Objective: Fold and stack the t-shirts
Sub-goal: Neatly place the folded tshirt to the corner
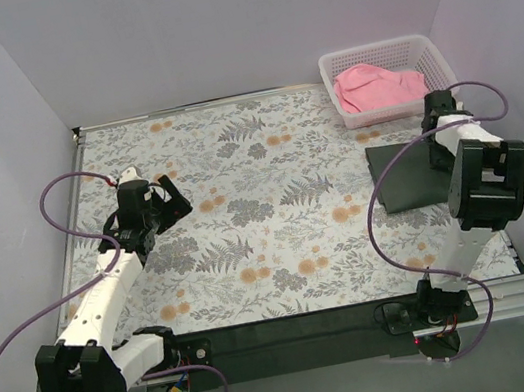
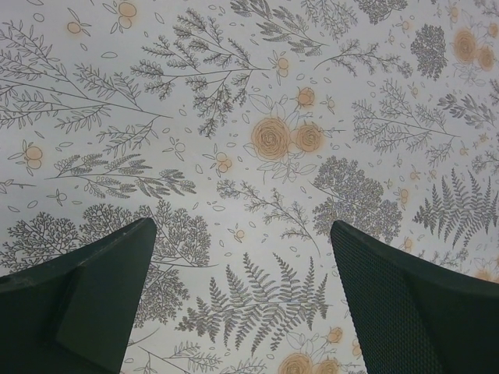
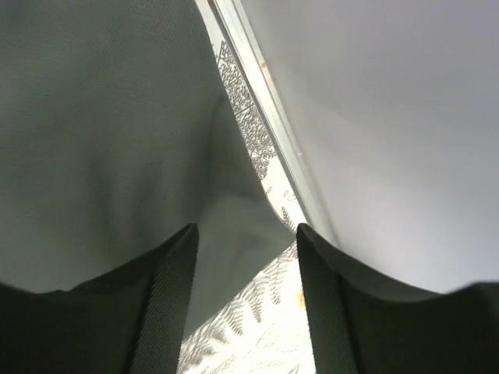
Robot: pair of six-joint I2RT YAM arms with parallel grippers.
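Left gripper (image 2: 242,226): fingers spread wide, empty, above table (image 1: 255,157) left side. Right gripper (image 3: 245,230): fingers parted, gripping nothing, over folded dark shirt (image 1: 407,181) right edge. Pink shirt (image 1: 379,84) in basket (image 1: 378,47), far right.

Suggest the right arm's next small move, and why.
Probably lift the right gripper clear of the dark shirt: its jaws stand apart over the folded cloth with nothing clamped, and the pink shirt lies crumpled in the basket.
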